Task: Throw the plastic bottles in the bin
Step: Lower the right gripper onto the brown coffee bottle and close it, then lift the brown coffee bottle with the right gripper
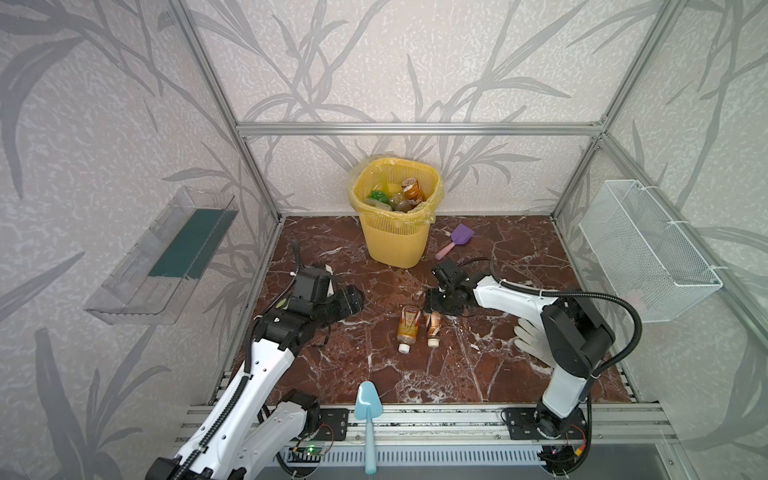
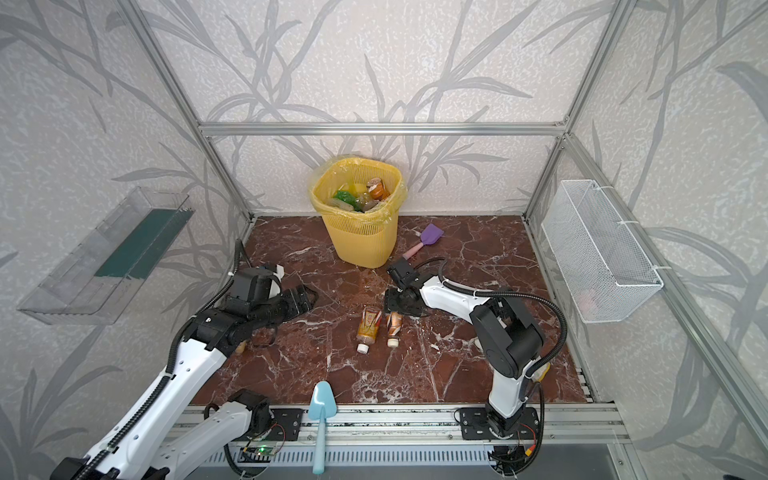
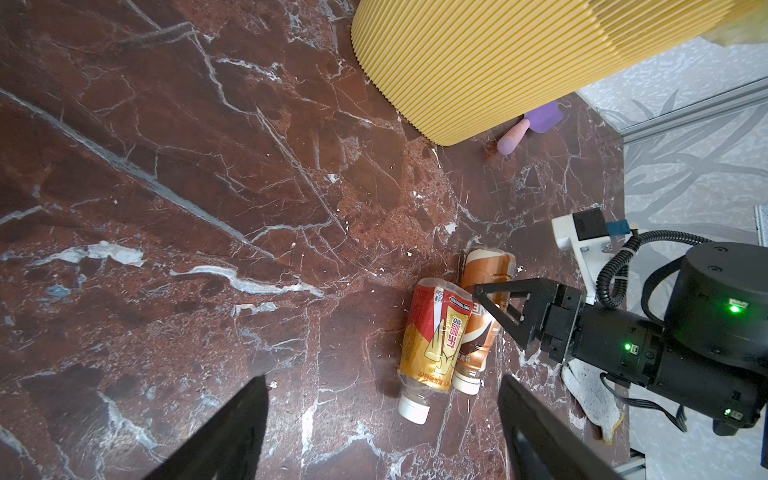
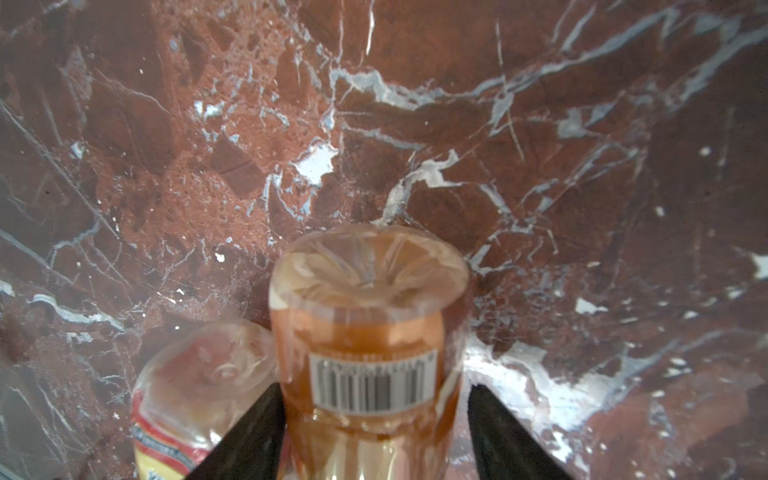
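Note:
Two plastic bottles lie side by side on the red marble floor with their white caps toward the front: a red-and-gold labelled one [image 1: 406, 328] [image 2: 368, 326] [image 3: 432, 336] and a brown-orange one [image 1: 433, 326] [image 2: 394, 326] [image 4: 365, 332]. My right gripper [image 1: 434, 308] [image 2: 395, 309] [image 4: 374, 390] straddles the base end of the brown-orange bottle, a finger against each side. My left gripper [image 1: 353, 301] [image 2: 309, 299] [image 3: 382, 380] hangs open and empty to the left of the pair. The yellow bin [image 1: 395, 245] [image 2: 361, 241] [image 3: 478, 62] stands at the back wall and holds several bottles [image 1: 411, 191].
A purple toy shovel [image 1: 455, 239] lies right of the bin. A blue shovel [image 1: 365, 411] rests over the front rail. A white glove [image 1: 528, 336] lies under the right arm. A white mesh basket [image 1: 648, 253] hangs on the right wall and a clear tray [image 1: 166, 253] on the left wall.

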Robot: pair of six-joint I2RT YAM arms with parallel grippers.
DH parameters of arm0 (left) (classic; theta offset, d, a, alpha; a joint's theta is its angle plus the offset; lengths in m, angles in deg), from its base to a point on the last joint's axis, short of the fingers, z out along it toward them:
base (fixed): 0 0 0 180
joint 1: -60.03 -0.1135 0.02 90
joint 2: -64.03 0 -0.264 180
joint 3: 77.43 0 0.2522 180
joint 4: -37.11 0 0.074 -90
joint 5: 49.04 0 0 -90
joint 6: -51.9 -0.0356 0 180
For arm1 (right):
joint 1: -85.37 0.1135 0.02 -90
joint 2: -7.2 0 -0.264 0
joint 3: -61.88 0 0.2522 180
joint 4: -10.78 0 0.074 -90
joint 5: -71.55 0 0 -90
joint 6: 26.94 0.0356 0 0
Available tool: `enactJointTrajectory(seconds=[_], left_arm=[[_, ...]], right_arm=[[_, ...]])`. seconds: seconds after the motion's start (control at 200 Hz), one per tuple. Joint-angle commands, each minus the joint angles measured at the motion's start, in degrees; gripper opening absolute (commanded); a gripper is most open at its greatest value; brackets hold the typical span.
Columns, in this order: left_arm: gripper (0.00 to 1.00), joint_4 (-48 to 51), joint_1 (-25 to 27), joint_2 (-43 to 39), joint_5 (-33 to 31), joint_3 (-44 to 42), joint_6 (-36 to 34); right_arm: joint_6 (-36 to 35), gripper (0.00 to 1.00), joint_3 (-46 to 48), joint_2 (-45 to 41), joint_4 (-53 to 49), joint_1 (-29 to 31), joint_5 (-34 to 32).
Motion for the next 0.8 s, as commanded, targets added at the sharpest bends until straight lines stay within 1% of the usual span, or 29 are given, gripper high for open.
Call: enactJointTrajectory(seconds=[0.0,0.165,0.45,0.505,0.525,0.795], left_arm=[[0.86,-0.14,-0.36,-0.40,0.01,-0.76,0.31],[0.86,-0.34,-0.36,0.01,0.26,-0.80,0.31],[0.86,-0.59,-0.36,1.35,0.95,-0.78,0.13],[0.86,-0.73,-0.32,1.61,1.17,-0.76,0.14],[0.86,-0.82,-0.36,1.75,1.10,-0.77,0.13],[0.86,-1.05,-0.30,3.00,1.59,-0.80,-0.09]], right_arm=[[-1.05,0.66,-1.18,0.15,-3.87,0.15,-2.58],[-1.28,0.63,-0.11,-0.87,-5.40,0.05,-3.54],[-1.92,0.53,4.53,-4.97,-7.97,-0.01,-4.00],[-2.17,0.53,5.52,-5.19,-8.61,-0.05,-4.13],[-2.23,0.53,5.81,-6.93,-8.95,-0.01,-4.17],[-2.72,0.53,11.76,-13.51,-12.60,-0.01,-4.53]])
